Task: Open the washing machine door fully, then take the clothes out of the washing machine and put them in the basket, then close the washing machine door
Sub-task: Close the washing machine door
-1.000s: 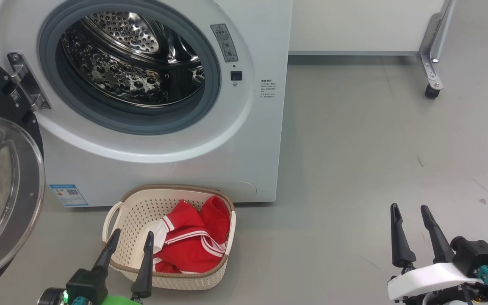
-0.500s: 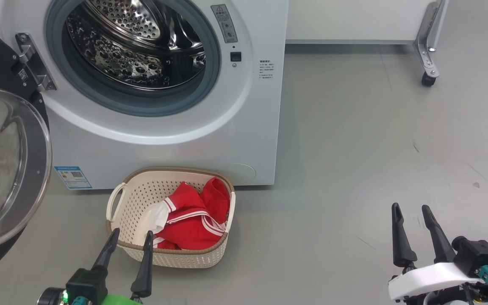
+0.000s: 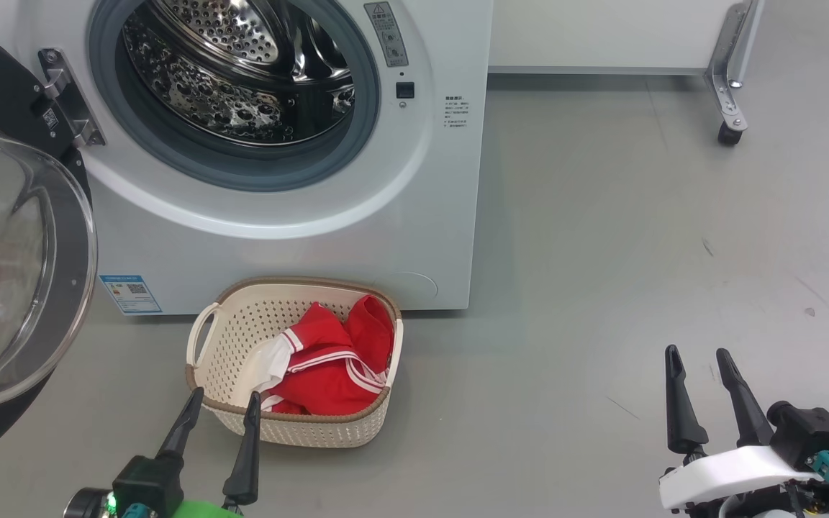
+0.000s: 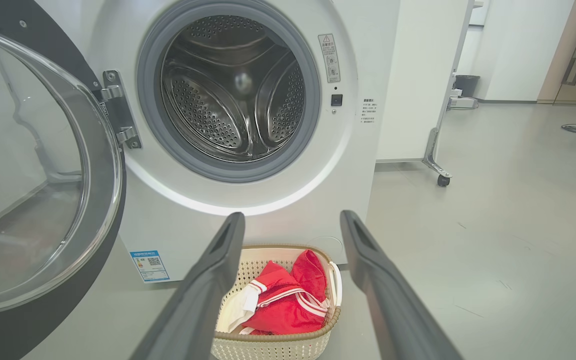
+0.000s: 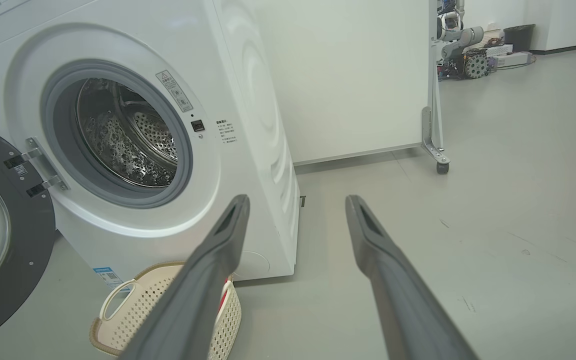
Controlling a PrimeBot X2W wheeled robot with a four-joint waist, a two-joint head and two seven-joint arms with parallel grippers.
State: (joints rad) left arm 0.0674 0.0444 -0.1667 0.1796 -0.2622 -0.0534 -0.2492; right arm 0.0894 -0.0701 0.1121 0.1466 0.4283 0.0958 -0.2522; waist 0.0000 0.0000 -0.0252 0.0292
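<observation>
Left gripper [image 3: 226,394]: my fingers spread, empty, just short of near rim of basket [image 3: 314,434]. Right gripper [image 3: 696,351]: spread, empty, above floor [image 3: 601,252], well apart from washing machine [image 3: 278,244]. Washing machine door [image 3: 4,259] swung open on left. Clothes [image 3: 328,360] in basket, right half. Basket on floor, just beside front of washing machine.

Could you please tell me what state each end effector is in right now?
Left end effector: open, holding nothing.
Right end effector: open, holding nothing.
</observation>
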